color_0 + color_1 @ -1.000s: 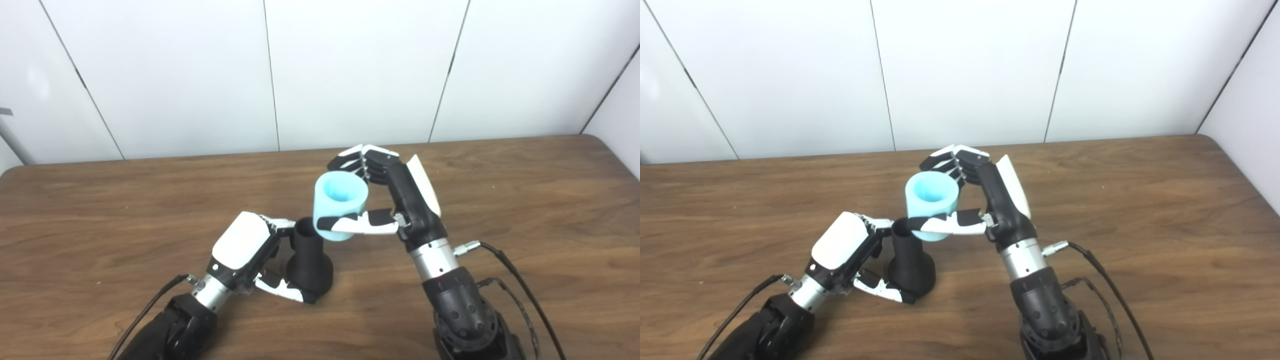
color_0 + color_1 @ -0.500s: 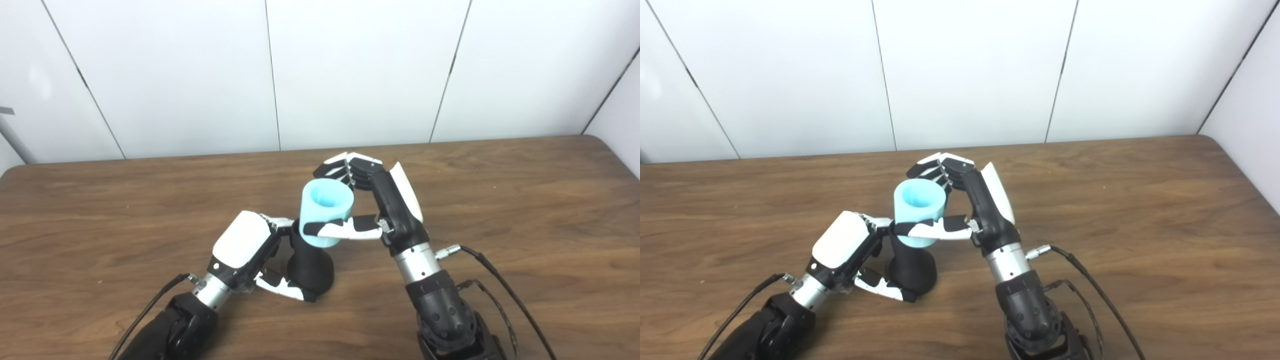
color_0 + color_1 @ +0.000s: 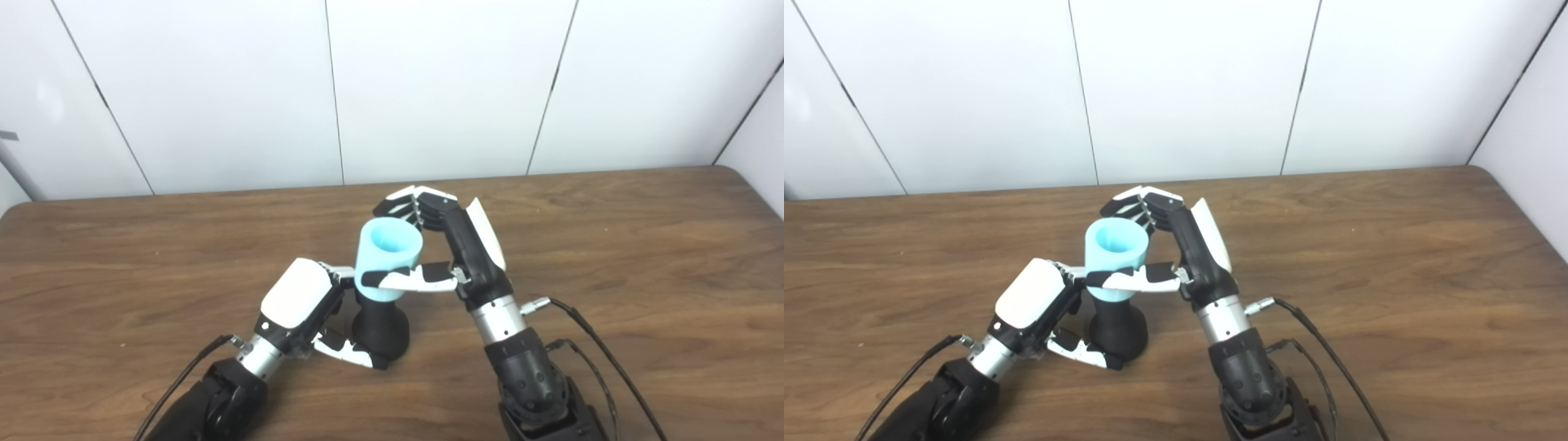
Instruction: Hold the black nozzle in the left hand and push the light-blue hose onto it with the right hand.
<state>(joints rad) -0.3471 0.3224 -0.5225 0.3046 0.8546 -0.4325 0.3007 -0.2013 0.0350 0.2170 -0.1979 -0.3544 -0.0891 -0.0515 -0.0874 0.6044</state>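
Left hand (image 3: 300, 300) grips the black nozzle (image 3: 381, 327) upright on the tabletop (image 3: 612, 245); right hand (image 3: 456, 245) pinches the light-blue hose (image 3: 387, 260), its mouth sitting over the nozzle's neck. Alignment looks done, full push-down remains.

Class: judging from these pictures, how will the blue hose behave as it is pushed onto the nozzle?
The hose keeps a round mouth in the right hand, so it is probably fairly stiff. The nozzle has a wide base on the table and the left hand around it, so tipping seems unlikely.
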